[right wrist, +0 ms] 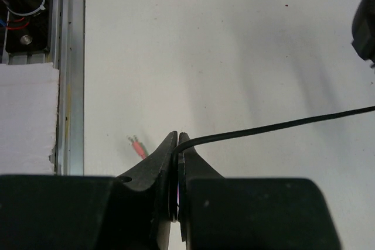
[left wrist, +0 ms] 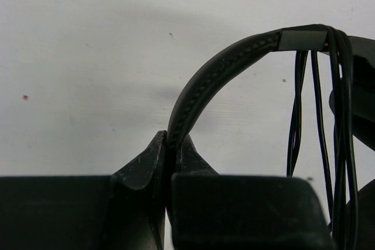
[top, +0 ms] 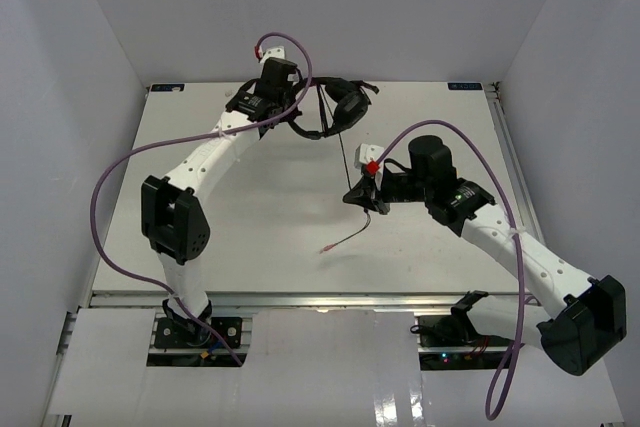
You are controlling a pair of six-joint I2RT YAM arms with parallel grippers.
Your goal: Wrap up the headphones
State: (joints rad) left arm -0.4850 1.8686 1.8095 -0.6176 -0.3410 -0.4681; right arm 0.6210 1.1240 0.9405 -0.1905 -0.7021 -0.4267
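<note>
The black headphones (top: 335,107) are held up at the back of the table. My left gripper (top: 290,112) is shut on the stitched headband (left wrist: 217,77), and several turns of thin black cable (left wrist: 337,139) hang over the band at its right end. My right gripper (top: 358,197) is shut on the cable (right wrist: 281,126) at mid-table. The cable runs taut from the headphones down to it (top: 342,157). The free end with the pale pink plug (top: 328,246) hangs below my right gripper, also seen past the right fingers (right wrist: 137,146).
White table (top: 220,237) inside white walls. A metal rail (right wrist: 69,68) and white foam (right wrist: 26,115) run along the near edge. Purple robot cables (top: 110,177) loop over both arms. An earcup (right wrist: 364,24) shows at the right wrist view's edge.
</note>
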